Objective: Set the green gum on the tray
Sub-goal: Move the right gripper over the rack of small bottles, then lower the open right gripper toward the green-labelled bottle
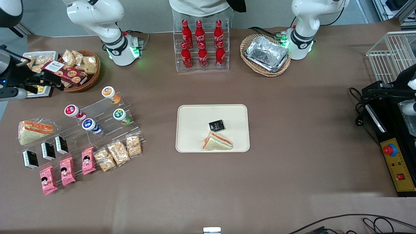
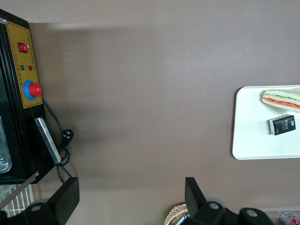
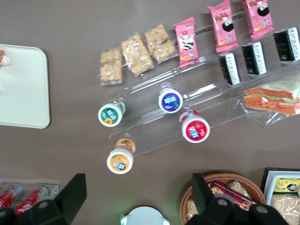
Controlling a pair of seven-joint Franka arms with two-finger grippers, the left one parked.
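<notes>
The task looks barely begun. The green gum (image 1: 120,115) sits on the clear stepped display stand (image 1: 97,120), toward the working arm's end of the table, and nothing grips it. On that stand it is the canister closest to the tray (image 1: 213,128), with the orange-lidded canister (image 1: 109,93) one step up, farther from the front camera, and the blue-lidded canister (image 1: 90,125) and the red-lidded canister (image 1: 72,111) further along the stand, away from the tray. In the right wrist view the green gum (image 3: 110,114) shows its round lid, apparently tipped up toward the camera, untouched.

The tray lies well apart from the stand, near the middle of the table. It already carries a wrapped sandwich (image 1: 217,142) and a small black packet (image 1: 216,125), with bare surface left on the part nearer the stand and the part nearer the cola bottles (image 1: 202,44).

The gripper (image 1: 40,81) hangs high, near the wicker basket of biscuits (image 1: 79,70), well clear of the stand. In the right wrist view its fingers (image 3: 72,192) are spread wide with nothing between them.

By my judgement every step remains: bringing the gripper down over the green gum, closing on it, lifting it off the stand without knocking the neighbouring canisters, carrying it across, and setting it on a bare patch of the tray.
</notes>
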